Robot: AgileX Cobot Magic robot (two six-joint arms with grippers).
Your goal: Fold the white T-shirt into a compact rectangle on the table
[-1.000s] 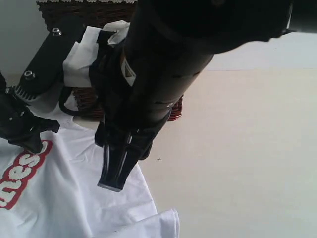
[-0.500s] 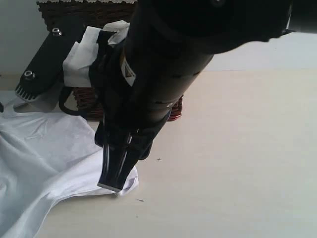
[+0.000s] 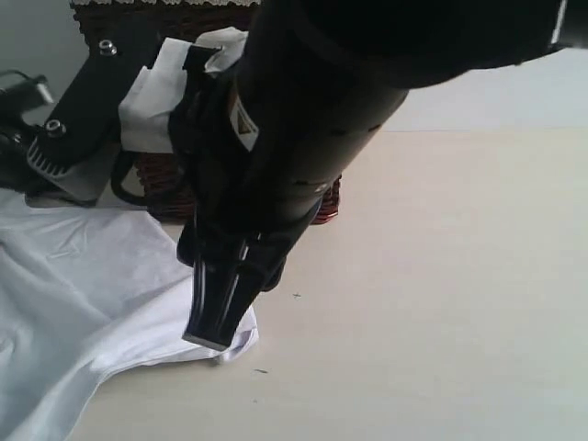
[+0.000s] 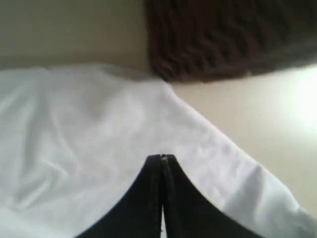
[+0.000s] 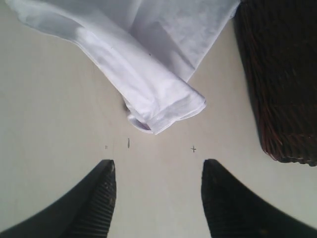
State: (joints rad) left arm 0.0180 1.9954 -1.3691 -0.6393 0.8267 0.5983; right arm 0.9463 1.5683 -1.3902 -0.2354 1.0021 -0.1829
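Under way, with part of the shirt already folded over: hovering the right gripper (image 5: 158, 166), jaws apart and empty, over the table (image 3: 441, 276) near the white T-shirt (image 3: 83, 285) lying rumpled beside the basket (image 5: 282, 74), holding the left gripper (image 4: 161, 161) pinched shut above it.

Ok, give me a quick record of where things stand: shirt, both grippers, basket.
shirt: soft white cotton T-shirt, rumpled and partly folded on the smooth pale cream table; lettering not visible
left gripper: shut, tips over white fabric; cannot tell if cloth is pinched
right gripper: open, empty, over bare table, short of the sleeve cuff
basket: dark brown wicker basket, beside the shirt
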